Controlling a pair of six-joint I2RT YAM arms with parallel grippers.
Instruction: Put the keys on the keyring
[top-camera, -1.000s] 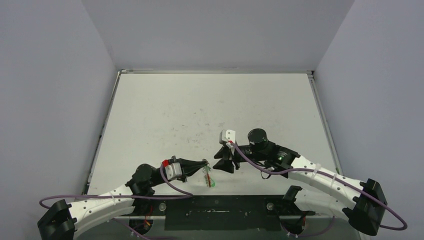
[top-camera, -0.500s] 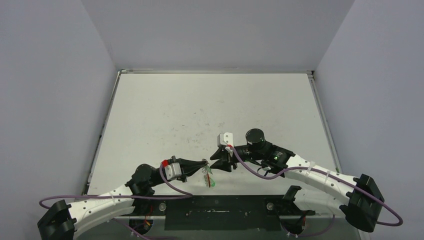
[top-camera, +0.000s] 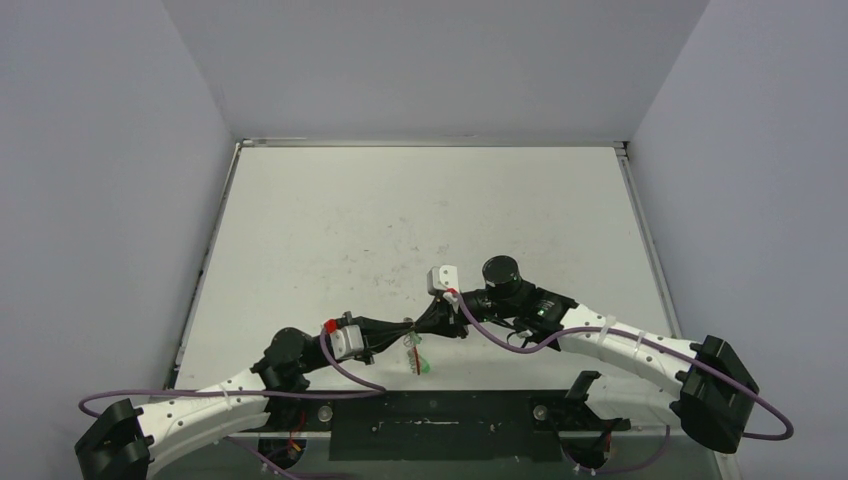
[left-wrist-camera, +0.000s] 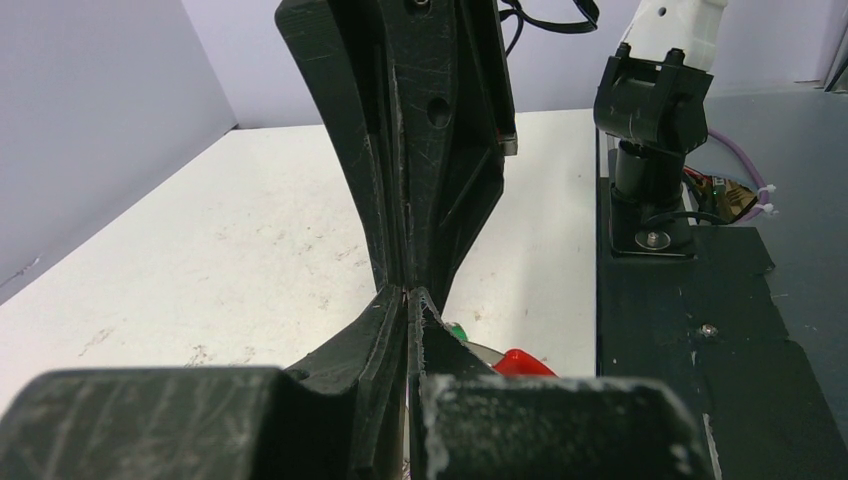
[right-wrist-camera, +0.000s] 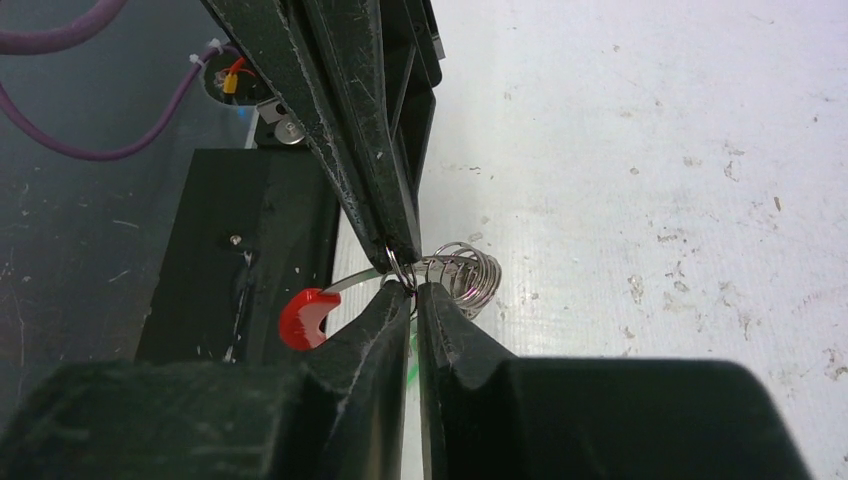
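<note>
Keyring (right-wrist-camera: 305, 315) pinched in left gripper (right-wrist-camera: 400, 258), right gripper (right-wrist-camera: 413, 295) tips pinching it too.

Our scuffed white table (top-camera: 420, 200), boxed in by pale lavender walls (top-camera: 430, 60)
Beyond the left gripper (top-camera: 410, 327) we see it meet the back wall (top-camera: 430, 100); side walls (top-camera: 100, 200) flank it, a black plate (top-camera: 440, 430) lies in front.

keyring (right-wrist-camera: 304, 315) with red segment, green-tagged keys (top-camera: 422, 364) dangling

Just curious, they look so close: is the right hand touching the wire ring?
Touching. The right wrist view shows the right hand pinching the ring between its fingertips.
</note>
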